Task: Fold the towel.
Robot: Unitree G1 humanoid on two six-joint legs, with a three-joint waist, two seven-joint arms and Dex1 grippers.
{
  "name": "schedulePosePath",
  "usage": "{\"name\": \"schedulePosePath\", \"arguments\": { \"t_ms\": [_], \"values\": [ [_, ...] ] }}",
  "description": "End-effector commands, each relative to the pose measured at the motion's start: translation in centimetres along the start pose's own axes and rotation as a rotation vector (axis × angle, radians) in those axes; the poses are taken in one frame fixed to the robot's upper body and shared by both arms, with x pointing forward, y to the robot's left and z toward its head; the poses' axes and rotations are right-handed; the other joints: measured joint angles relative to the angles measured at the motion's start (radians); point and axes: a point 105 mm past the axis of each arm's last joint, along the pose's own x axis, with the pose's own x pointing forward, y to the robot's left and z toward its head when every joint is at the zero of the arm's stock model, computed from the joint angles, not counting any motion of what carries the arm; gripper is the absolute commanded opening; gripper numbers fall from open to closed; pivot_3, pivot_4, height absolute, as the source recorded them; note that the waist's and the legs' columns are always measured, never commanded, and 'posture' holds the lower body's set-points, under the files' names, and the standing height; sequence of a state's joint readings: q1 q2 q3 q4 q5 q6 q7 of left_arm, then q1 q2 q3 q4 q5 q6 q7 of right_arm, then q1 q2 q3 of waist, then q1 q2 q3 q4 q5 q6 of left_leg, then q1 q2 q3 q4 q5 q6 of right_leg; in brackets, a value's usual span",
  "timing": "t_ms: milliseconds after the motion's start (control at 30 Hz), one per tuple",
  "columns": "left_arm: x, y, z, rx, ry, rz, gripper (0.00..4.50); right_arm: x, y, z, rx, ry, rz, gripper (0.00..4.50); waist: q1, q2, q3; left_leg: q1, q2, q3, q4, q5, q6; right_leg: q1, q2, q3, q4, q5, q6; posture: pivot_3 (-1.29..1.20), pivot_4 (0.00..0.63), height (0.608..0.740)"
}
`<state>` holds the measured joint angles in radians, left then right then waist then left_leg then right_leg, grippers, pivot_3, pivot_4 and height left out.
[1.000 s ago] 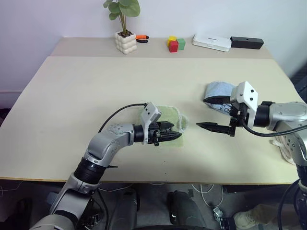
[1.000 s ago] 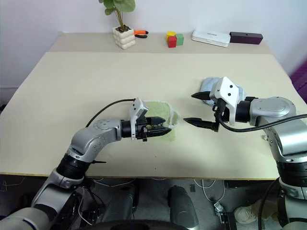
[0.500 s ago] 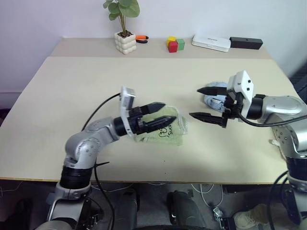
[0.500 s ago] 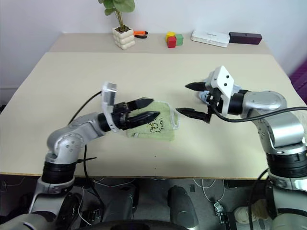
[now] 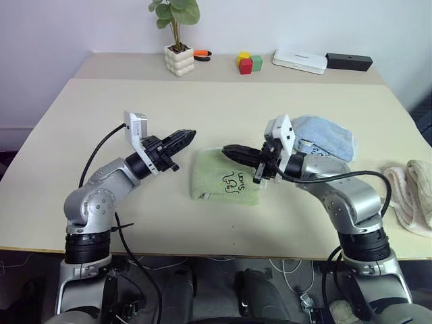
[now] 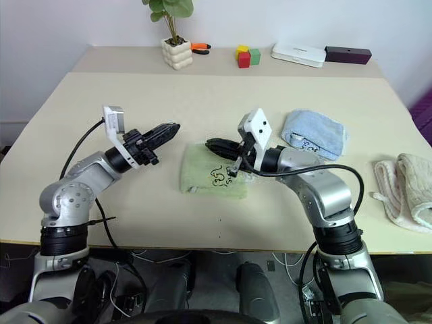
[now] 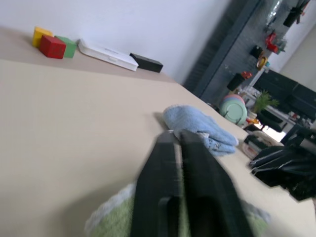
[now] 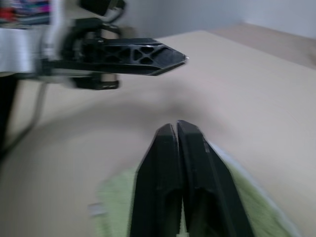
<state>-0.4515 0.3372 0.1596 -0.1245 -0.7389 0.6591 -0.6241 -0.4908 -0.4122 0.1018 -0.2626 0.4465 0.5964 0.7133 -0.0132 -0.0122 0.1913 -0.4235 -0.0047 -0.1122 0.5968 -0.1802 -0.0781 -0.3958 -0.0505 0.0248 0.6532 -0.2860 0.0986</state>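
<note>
While the towel (image 5: 226, 178) lies folded on the table (image 5: 101, 121) between our arms, both the left gripper (image 5: 183, 137) and right gripper (image 5: 231, 150) hover pinched closed, empty. We should press the fold flat, edges squared.

head stereo: down over table (image 5: 101, 121) | wrists: low, along fingers, facing inward

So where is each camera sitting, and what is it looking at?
Head eyes: look down over the table; both arms, green towel.
Left wrist: along the shut left gripper, towards the blue towel and blocks.
Right wrist: along the shut right gripper, facing the left one.
Both wrist views share the green towel.
</note>
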Motion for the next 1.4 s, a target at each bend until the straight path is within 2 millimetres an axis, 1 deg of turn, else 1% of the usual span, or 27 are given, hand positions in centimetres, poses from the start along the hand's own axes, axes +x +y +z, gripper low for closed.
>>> {"name": "schedulePosePath", "arguments": {
  "t_ms": [33,100,167,267,300,400,467,533,567,667,733,767,867,933,1000,1133,1167,1233,1267,1367,1400],
  "values": [
    [1.1,-0.1,0.2,0.053,-0.026,0.004,0.13,0.3,-0.7,1.0,-0.044,-0.044,-0.058,0.00,-0.001,0.000,0.000,0.000,0.000,0.000,0.000,0.000,0.000,0.000,0.000,0.000,0.000,0.000,0.000,0.00,0.150,0.740],
    [1.8,0.0,-0.4,0.088,-0.012,0.011,0.13,0.3,-0.8,0.4,-0.035,-0.037,-0.070,0.00,-0.001,0.000,0.000,0.000,0.000,0.000,0.000,0.000,0.000,0.000,0.000,0.000,0.000,0.000,0.000,0.00,0.150,0.740],
    [2.6,0.2,-1.2,0.118,0.005,0.023,0.13,0.3,-0.8,-0.8,-0.034,-0.012,-0.082,0.00,-0.001,0.000,0.000,0.000,0.000,0.000,0.000,0.000,0.000,0.000,0.000,0.000,0.000,0.000,0.000,0.00,0.150,0.740],
    [3.5,0.2,-3.6,0.088,0.049,0.017,0.13,-0.8,-1.3,-3.7,0.017,0.035,-0.130,0.00,0.004,0.000,-0.001,0.001,0.000,0.000,0.000,0.000,0.000,0.001,0.000,0.000,0.000,0.000,0.000,0.00,0.150,0.740],
    [3.6,0.2,-4.2,0.079,0.061,0.017,0.13,-1.1,-1.4,-4.7,0.020,0.058,-0.146,0.00,0.004,0.000,-0.001,0.001,0.000,0.000,0.000,0.000,0.000,0.002,0.000,0.000,0.000,0.000,0.000,0.00,0.150,0.740],
    [3.7,0.4,-5.3,0.083,0.086,0.017,0.13,-1.5,-1.1,-6.7,-0.004,0.106,-0.148,0.00,-0.002,0.000,-0.001,0.002,0.000,0.001,0.000,0.000,0.000,0.002,0.000,0.000,-0.001,0.000,0.000,0.00,0.150,0.740],
    [3.5,0.8,-6.3,0.059,0.111,0.025,0.13,-2.0,-1.2,-8.7,-0.010,0.155,-0.171,0.00,-0.007,0.001,-0.001,0.002,0.000,0.001,-0.001,0.000,0.000,0.001,0.001,0.000,0.001,0.000,0.000,0.00,0.150,0.740],
    [3.1,1.0,-7.1,0.039,0.139,0.026,0.13,-2.5,-1.4,-10.0,-0.014,0.190,-0.193,0.00,-0.007,0.001,-0.001,0.003,0.000,0.001,-0.001,0.000,0.000,0.001,0.001,0.000,0.001,0.000,0.000,0.00,0.150,0.740],
    [2.9,1.1,-7.4,0.036,0.151,0.025,0.13,-2.6,-1.4,-10.3,-0.010,0.196,-0.201,0.00,-0.007,0.001,-0.001,0.004,0.000,0.001,-0.001,0.000,0.000,0.001,0.001,0.000,0.002,0.000,0.000,0.00,0.150,0.740],
    [2.0,1.5,-8.5,0.017,0.192,0.035,0.13,-2.9,-1.4,-10.1,-0.014,0.183,-0.196,0.00,-0.005,0.001,-0.001,0.004,0.000,0.001,-0.001,0.000,0.000,0.003,0.001,0.001,0.002,0.000,0.000,0.00,0.150,0.740],
    [1.6,2.0,-8.7,0.012,0.199,0.062,0.13,-3.1,-1.2,-10.0,-0.010,0.179,-0.183,0.00,-0.004,0.001,-0.001,0.005,0.000,0.000,-0.001,0.000,0.000,0.004,0.001,0.001,0.002,0.000,0.000,0.00,0.150,0.740],
    [1.4,2.1,-8.7,0.036,0.198,0.073,0.13,-3.1,-1.1,-10.0,-0.007,0.178,-0.187,0.00,-0.001,0.001,-0.001,0.005,0.000,0.000,-0.001,0.000,0.000,0.004,0.001,0.001,0.002,0.000,0.000,0.00,0.150,0.740],
    [0.9,2.6,-8.7,0.027,0.200,0.081,0.13,-3.2,-0.7,-10.4,0.013,0.186,-0.186,0.00,0.000,0.001,-0.001,0.005,0.000,0.000,0.000,0.000,0.000,0.004,0.000,0.000,0.001,0.000,0.000,0.00,0.150,0.740],
    [0.2,3.9,-8.5,-0.007,0.195,0.122,0.13,-3.1,-0.4,-10.6,0.028,0.192,-0.192,0.00,-0.001,0.001,-0.001,0.006,0.000,0.000,0.000,0.000,0.000,0.005,0.000,0.000,0.001,0.000,0.000,0.00,0.150,0.740],
    [-0.3,4.5,-8.2,-0.016,0.189,0.143,0.13,-3.2,-0.4,-10.9,0.020,0.206,-0.205,0.00,-0.004,0.001,-0.001,0.007,0.000,0.000,-0.001,0.000,0.000,0.005,0.001,0.000,0.001,0.000,0.000,0.00,0.150,0.740],
    [-0.1,4.9,-7.2,-0.029,0.149,0.156,0.13,-3.0,-0.5,-10.2,0.041,0.179,-0.208,0.00,-0.003,0.001,-0.001,0.008,0.000,0.000,-0.001,0.000,0.000,0.006,0.001,0.001,0.001,0.000,0.000,0.00,0.150,0.740],
    [0.0,4.8,-6.9,-0.058,0.133,0.146,0.05,-3.0,-0.7,-9.8,0.047,0.165,-0.202,0.24,-0.002,0.001,-0.001,0.008,0.000,0.000,-0.001,0.000,0.000,0.006,0.001,0.000,0.001,0.000,0.000,0.00,0.150,0.740],
    [0.4,4.0,-6.2,-0.099,0.101,0.101,0.60,-2.9,-1.2,-8.6,0.072,0.125,-0.201,0.86,-0.002,0.001,-0.001,0.008,0.000,0.000,-0.001,0.000,0.000,0.006,0.000,0.001,0.001,0.000,0.000,0.00,0.150,0.740],
    [0.6,3.5,-5.8,-0.110,0.088,0.083,0.91,-2.9,-1.4,-8.1,0.081,0.107,-0.197,1.29,-0.001,0.001,-0.001,0.008,0.000,0.000,-0.001,0.000,0.000,0.006,0.000,0.000,0.001,0.000,0.000,0.00,0.150,0.740],
    [0.8,2.4,-4.2,-0.110,0.055,0.034,2.41,-3.1,-2.2,-5.8,0.096,0.058,-0.189,2.80,-0.003,0.001,-0.001,0.007,0.000,0.000,-0.001,0.000,0.000,0.006,0.000,0.001,0.002,0.000,0.000,0.00,0.150,0.740],
    [0.6,2.5,-3.7,-0.095,0.053,0.036,2.93,-3.2,-2.4,-4.9,0.092,0.044,-0.181,3.32,-0.003,0.001,-0.001,0.007,0.000,0.000,-0.001,0.000,0.000,0.006,0.000,0.001,0.002,0.000,0.000,0.00,0.150,0.740]
  ]
}}
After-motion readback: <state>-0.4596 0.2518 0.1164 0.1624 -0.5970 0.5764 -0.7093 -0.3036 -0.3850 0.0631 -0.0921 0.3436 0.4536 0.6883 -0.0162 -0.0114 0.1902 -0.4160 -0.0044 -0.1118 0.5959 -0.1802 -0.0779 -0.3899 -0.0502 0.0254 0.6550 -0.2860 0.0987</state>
